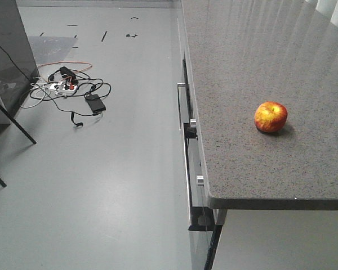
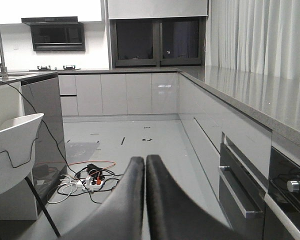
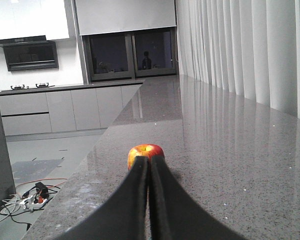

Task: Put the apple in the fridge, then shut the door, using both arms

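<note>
Item one: your round, glossy red-and-yellow apple (image 1: 270,117) rests on the grey speckled stone counter (image 1: 242,56), toward its near end.
Item two: your right gripper (image 3: 150,161), slim black fingers pressed together on nothing, points at the apple from your side, apart from it.
Item three: your left gripper (image 2: 144,161), likewise closed and empty, hangs over the grey floor (image 1: 101,185) beside the drawers (image 2: 240,190).

The apple (image 1: 270,117) is red with yellow patches; the tabletop (image 1: 242,67) is grey and speckled; the floor (image 1: 101,180) is plain pale grey.
</note>
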Available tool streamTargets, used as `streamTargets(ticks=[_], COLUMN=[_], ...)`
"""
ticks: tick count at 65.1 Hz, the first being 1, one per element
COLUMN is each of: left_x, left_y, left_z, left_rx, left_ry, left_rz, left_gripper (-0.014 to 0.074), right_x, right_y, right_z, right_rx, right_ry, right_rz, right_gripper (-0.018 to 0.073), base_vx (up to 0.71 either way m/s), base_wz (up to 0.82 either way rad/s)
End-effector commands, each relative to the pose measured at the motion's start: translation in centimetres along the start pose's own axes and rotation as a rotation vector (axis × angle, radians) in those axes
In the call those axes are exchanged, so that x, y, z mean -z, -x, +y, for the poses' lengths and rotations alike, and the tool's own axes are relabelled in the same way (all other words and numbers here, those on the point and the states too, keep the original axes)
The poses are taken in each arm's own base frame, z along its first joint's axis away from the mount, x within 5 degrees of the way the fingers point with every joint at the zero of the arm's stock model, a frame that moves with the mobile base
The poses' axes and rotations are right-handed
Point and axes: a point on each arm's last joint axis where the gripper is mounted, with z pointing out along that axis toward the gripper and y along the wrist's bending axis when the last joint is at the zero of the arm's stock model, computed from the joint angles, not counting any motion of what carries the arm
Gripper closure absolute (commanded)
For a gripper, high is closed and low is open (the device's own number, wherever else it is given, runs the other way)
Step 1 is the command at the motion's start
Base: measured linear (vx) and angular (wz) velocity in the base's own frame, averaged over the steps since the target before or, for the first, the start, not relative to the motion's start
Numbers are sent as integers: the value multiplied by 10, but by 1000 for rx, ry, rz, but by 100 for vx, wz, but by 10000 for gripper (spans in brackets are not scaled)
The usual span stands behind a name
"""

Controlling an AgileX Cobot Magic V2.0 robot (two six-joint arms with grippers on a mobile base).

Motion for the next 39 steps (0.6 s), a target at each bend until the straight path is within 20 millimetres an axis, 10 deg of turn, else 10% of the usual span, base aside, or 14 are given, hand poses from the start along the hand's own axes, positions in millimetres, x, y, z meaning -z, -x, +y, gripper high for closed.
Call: streamTargets(ticks=[1,39], left_x=[2,2], left_y=[14,14], left_z=[0,0], left_rx=[16,16], left_ry=[-3,-3], left_rz=[-112,-112], left_gripper=[603,603], right_x=[1,1], right_y=[6,6], right_z=[1,1], right_rx=[9,9], right_ry=[12,12], right_rz=[-79,-79], right_gripper=[562,562], base_vx=[0,0], base_wz=[0,0])
